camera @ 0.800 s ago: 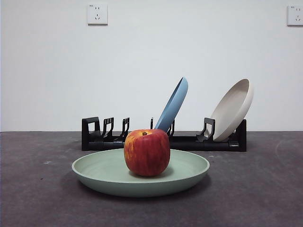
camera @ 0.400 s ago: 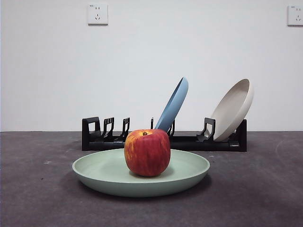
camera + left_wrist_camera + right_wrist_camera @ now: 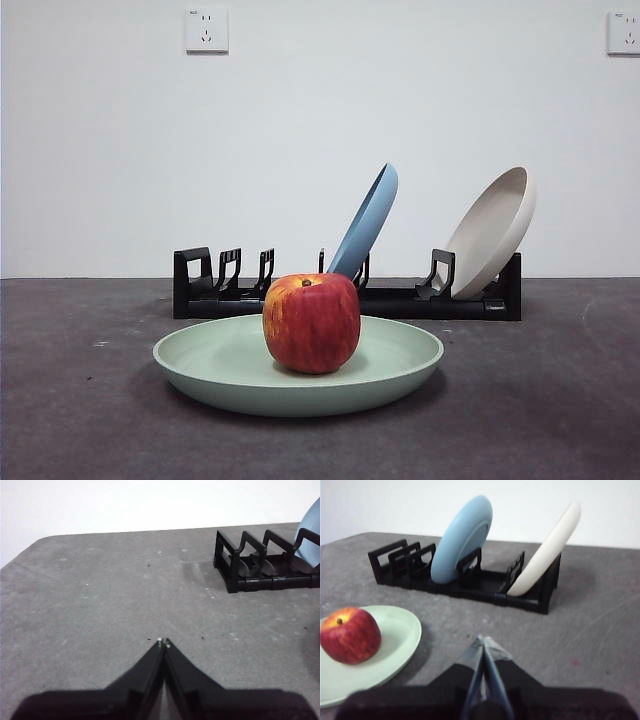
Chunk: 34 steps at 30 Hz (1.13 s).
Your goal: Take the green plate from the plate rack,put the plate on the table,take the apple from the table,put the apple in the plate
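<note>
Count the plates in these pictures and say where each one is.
3. The green plate lies flat on the table with the apple on it. The blue plate and the beige plate lean in the plate rack. None seems hidden.

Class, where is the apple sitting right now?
In the front view the apple sits in the middle of the green plate, which lies flat on the table in front of the plate rack; neither tool touches it.

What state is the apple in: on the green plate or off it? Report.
On it. The apple sits upright in the green plate, which lies flat on the table; neither tool touches it.
</note>
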Tool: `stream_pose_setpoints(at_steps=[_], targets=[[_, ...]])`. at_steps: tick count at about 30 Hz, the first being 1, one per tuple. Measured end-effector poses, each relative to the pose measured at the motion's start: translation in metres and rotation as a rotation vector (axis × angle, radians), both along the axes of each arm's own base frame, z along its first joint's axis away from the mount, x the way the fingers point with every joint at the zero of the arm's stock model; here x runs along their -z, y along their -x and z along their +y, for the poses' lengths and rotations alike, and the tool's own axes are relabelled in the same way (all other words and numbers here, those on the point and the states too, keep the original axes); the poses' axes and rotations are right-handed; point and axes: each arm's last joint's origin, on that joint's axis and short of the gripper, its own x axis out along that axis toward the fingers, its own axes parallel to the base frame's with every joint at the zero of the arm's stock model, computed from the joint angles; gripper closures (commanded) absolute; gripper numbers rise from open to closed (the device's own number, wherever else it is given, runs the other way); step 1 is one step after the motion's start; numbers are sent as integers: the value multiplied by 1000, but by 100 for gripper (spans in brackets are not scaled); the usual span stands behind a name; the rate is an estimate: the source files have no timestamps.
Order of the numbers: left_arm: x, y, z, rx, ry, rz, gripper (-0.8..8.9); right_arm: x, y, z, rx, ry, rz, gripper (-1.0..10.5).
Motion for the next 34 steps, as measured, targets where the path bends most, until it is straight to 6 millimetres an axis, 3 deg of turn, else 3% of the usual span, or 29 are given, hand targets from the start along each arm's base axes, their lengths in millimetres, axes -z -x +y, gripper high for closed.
stream_pose_setpoints(at_steps=[4,34], targets=[[0,0,0,0,0,0,817,9,0,0,5,-16,28,946],[0,0,0,0,0,0,817,8,1,0,11,-59,35,946]])
